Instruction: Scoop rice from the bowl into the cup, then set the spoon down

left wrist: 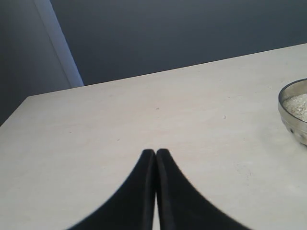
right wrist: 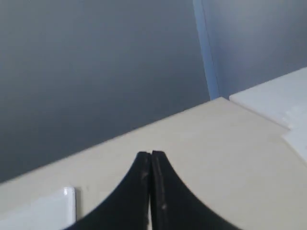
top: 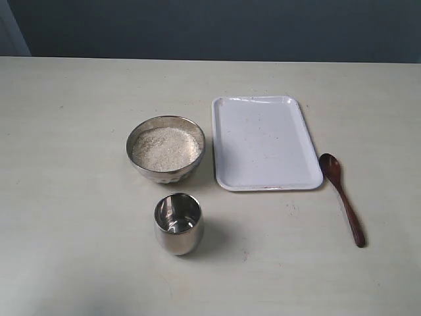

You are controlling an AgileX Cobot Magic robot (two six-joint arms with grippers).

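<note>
The wide steel bowl (top: 166, 149) sits mid-table, filled with off-white rice (top: 165, 147). In front of it stands the small steel cup (top: 178, 223), with no rice showing inside. The dark wooden spoon (top: 343, 195) lies flat on the table to the right of the tray, head toward the back. Neither gripper shows in the exterior view. In the left wrist view my left gripper (left wrist: 155, 152) is shut with nothing in it, and the bowl (left wrist: 296, 109) peeks in at the edge. My right gripper (right wrist: 150, 154) is shut and holds nothing.
A white rectangular tray (top: 265, 142) lies between the bowl and the spoon; one of its corners (right wrist: 66, 196) shows in the right wrist view. A dark wall runs behind the table's far edge.
</note>
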